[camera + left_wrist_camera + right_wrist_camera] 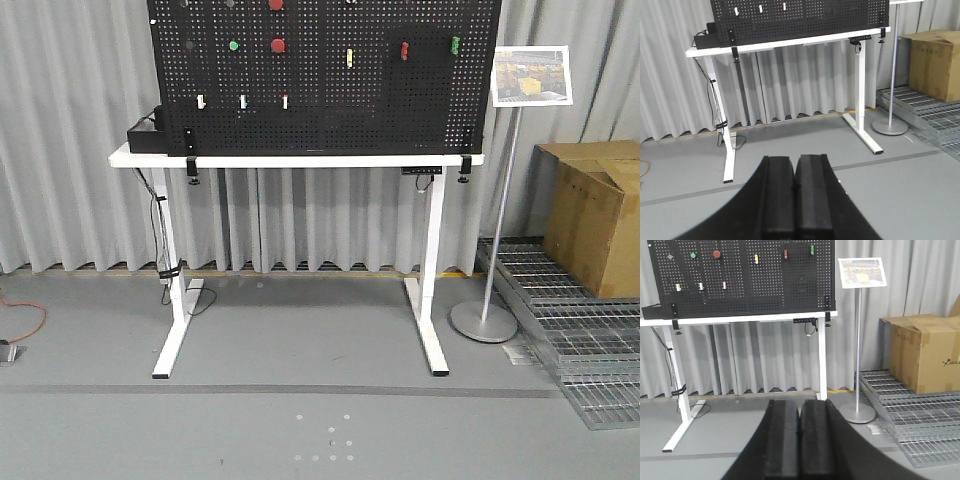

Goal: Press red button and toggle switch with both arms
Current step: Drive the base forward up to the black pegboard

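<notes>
The red button is a round red dome on the black pegboard, right of a small green button; the right wrist view shows the red button too. A small greyish round fitting far left on the board looks like the toggle switch, too small to be sure. My left gripper is shut and empty, hanging over the floor well short of the table. My right gripper is likewise shut and empty, far from the board.
The board stands on a white desk with splayed feet and cables at its left leg. A sign stand, a cardboard box and metal grates are to the right. A second red round button sits at the frame's top edge.
</notes>
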Motion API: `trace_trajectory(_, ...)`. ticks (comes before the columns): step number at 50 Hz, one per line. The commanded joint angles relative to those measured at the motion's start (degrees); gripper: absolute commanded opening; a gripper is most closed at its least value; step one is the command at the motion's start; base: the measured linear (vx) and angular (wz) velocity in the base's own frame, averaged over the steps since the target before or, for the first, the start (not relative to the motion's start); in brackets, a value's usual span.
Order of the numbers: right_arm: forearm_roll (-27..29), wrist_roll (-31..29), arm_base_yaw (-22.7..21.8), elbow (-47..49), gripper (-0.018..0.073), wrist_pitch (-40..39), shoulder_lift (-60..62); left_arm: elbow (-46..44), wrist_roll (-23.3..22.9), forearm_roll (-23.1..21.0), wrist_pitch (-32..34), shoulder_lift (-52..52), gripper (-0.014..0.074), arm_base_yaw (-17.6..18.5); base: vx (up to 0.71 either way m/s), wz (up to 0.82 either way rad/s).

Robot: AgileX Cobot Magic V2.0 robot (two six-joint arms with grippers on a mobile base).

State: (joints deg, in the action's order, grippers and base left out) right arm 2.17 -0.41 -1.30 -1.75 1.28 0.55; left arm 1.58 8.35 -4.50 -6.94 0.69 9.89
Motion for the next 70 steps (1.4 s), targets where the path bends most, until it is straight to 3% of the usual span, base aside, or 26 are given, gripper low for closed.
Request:
trace_trajectory(1,-0.59,-0.25,-0.38,-0.66,-0.0003,-4.69,0.94,1.97,-0.44,-0.22,4.61,0.3,0.0001,-0.07,0.0,0.0)
trace_trajectory(42,-0.59,-0.25,-0.38,-0.66,-0.0003,-4.58,0.94,1.97,-0.44,-0.22,4.61,0.3,0.0001,-0.07,0.01,0.0)
trace_trajectory(70,-0.59,-0.25,-0.38,-0.66,-0.0003,-4.71,0.94,1.97,-0.44,-0.22,4.61,0.3,0.0001,-0.07,0.21,0.03)
